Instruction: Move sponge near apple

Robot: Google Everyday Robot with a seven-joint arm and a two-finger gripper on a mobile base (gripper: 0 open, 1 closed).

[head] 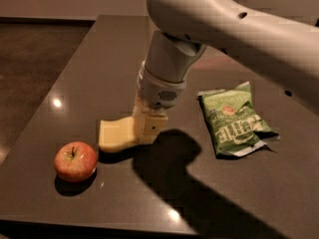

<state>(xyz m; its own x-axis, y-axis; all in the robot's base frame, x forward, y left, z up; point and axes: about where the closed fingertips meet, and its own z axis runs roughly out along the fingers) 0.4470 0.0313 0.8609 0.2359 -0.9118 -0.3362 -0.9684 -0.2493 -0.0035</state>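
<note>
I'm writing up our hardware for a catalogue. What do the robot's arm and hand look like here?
The arm is a thick, smooth off-white tube with small dark holes, ending in a round wrist with a dotted grille. The hand, low over the table at the sponge's right end, is cream and blocky with dark dots.

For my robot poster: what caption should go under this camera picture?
The gripper releases the pale yellow sponge near the red apple on the dark table, green snack bag farther off.
</note>
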